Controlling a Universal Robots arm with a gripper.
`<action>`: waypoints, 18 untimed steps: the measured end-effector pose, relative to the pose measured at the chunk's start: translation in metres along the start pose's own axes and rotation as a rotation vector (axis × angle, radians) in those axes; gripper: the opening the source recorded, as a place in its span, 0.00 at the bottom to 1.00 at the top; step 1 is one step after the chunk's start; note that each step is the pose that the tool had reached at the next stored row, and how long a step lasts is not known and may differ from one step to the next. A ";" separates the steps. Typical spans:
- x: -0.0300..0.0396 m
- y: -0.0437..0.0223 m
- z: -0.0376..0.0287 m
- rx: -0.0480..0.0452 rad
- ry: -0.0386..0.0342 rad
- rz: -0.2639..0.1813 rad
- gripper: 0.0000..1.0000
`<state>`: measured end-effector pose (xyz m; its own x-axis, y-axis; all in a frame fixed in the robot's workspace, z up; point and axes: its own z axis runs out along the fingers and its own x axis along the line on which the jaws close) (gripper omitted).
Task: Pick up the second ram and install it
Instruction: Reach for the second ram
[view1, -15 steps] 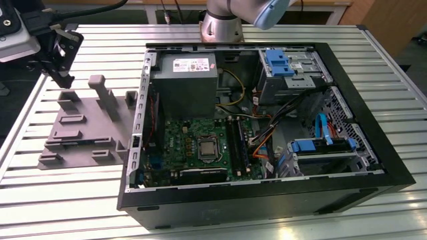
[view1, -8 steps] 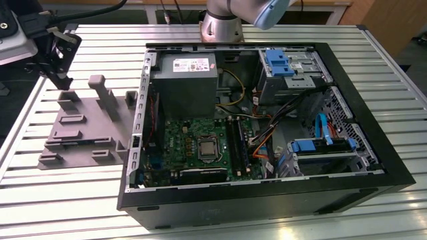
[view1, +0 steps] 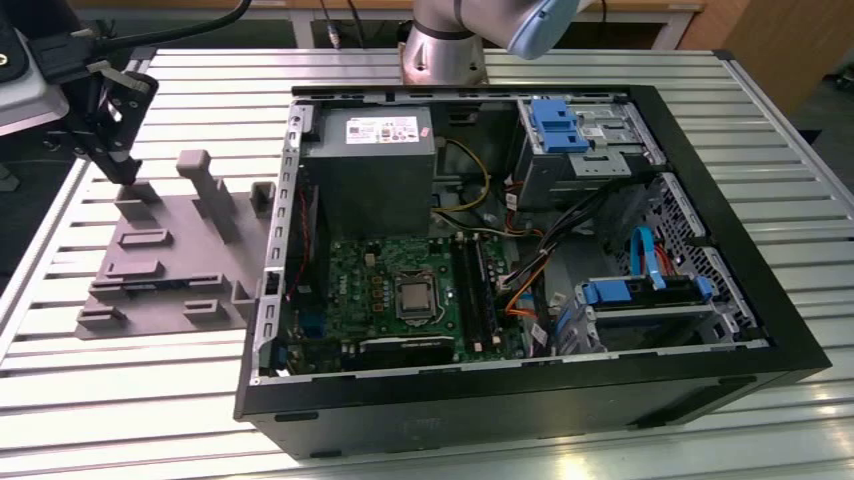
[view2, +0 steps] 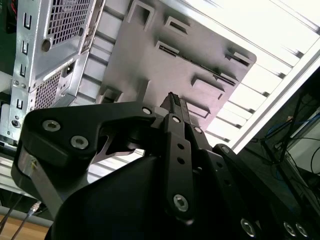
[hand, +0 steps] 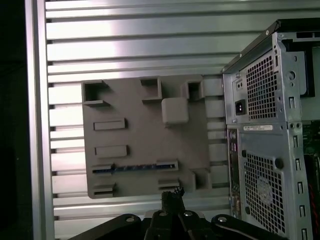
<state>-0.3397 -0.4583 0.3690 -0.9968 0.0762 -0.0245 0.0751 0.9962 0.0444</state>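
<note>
First wrist view: shut, empty black claw (hand: 172, 196) hovers near thin dark ram stick (hand: 135, 168) in grey plastic holder block (hand: 130, 100); a clean grasp likely needs centring.

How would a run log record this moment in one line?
Tool: over holder block | second ram: lying in block's slot, not held | computer case: open, beside block

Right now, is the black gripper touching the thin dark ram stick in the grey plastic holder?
Apart. The first wrist view shows bare grey plastic holder between the gripper and the thin dark ram stick.
</note>
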 end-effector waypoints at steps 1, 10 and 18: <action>0.0002 -0.0004 0.0002 0.0000 0.0001 0.000 0.11; 0.0025 -0.0046 0.0039 -0.0001 -0.0001 0.000 0.11; 0.0111 -0.0057 0.0108 0.0000 0.0000 0.000 0.11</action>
<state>-0.3509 -0.4626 0.3577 -0.9968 0.0762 -0.0245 0.0751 0.9962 0.0443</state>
